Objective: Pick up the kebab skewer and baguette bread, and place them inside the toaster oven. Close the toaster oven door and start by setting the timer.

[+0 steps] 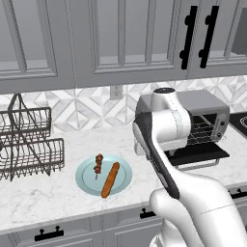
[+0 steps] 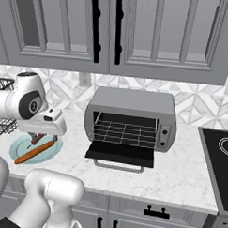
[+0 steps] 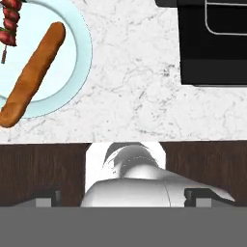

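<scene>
A pale blue plate (image 1: 87,185) on the marble counter holds the kebab skewer (image 1: 98,164) and the orange-brown baguette bread (image 1: 110,179) side by side. From the hand view the baguette bread (image 3: 34,72) and kebab skewer (image 3: 9,24) lie at the upper left. The toaster oven (image 2: 130,105) stands to the right with its door (image 2: 120,153) dropped open and a wire rack inside. My gripper (image 3: 123,197) is open and empty. It hovers above the counter just right of the plate (image 2: 18,147), its fingertips (image 3: 200,194) wide apart.
A wire dish rack (image 1: 29,140) stands at the far left of the counter. A black stovetop (image 2: 219,158) lies right of the oven. Wall cabinets hang overhead. Bare marble (image 3: 140,82) separates the plate from the oven door.
</scene>
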